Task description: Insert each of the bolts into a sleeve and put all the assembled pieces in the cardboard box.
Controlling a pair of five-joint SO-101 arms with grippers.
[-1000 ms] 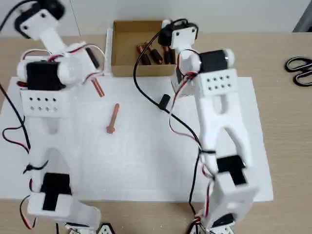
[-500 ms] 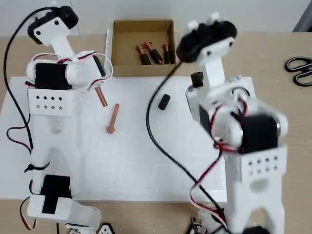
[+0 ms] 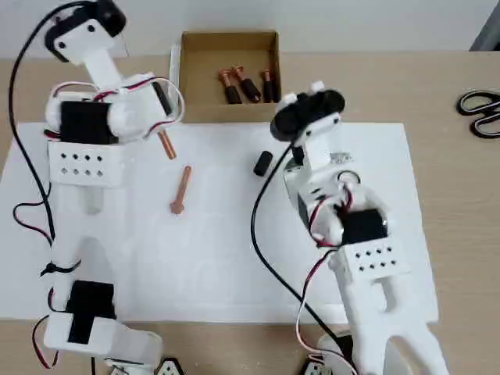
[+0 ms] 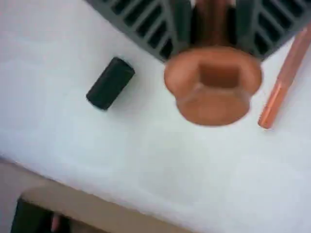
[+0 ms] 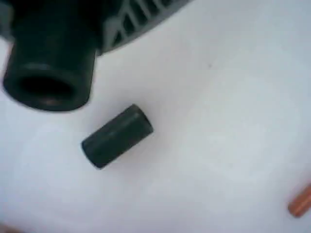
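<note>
Bolt in hand (image 4: 214, 90) comes first: my left gripper (image 4: 214, 17) is clenched on its shank, head toward the wrist camera, above the white mat (image 3: 203, 266) and near the cardboard box (image 3: 181, 78). My right gripper (image 5: 68, 22) grasps a black sleeve (image 5: 48, 68) with its bore showing. The worry is the mating. If shank and bore are not in line, the tip could strike the sleeve's rim, twist it in my grip or knock it out, and a round part dropped on the mat would roll. My right arm's black cable (image 3: 256, 215) also trails just beside the loose sleeve (image 3: 262, 162) and could sweep it aside when that arm swings. Counting outward, I have one bolt and one sleeve in hand. On the mat lie one loose bolt (image 3: 181, 190) and that one loose sleeve, well apart. That makes two bolts and two sleeves unjoined. In the box I count what look like three assembled pieces (image 3: 248, 86), though they lie close together. Farthest off, one pair of scissors (image 3: 480, 111) lies on the table.
</note>
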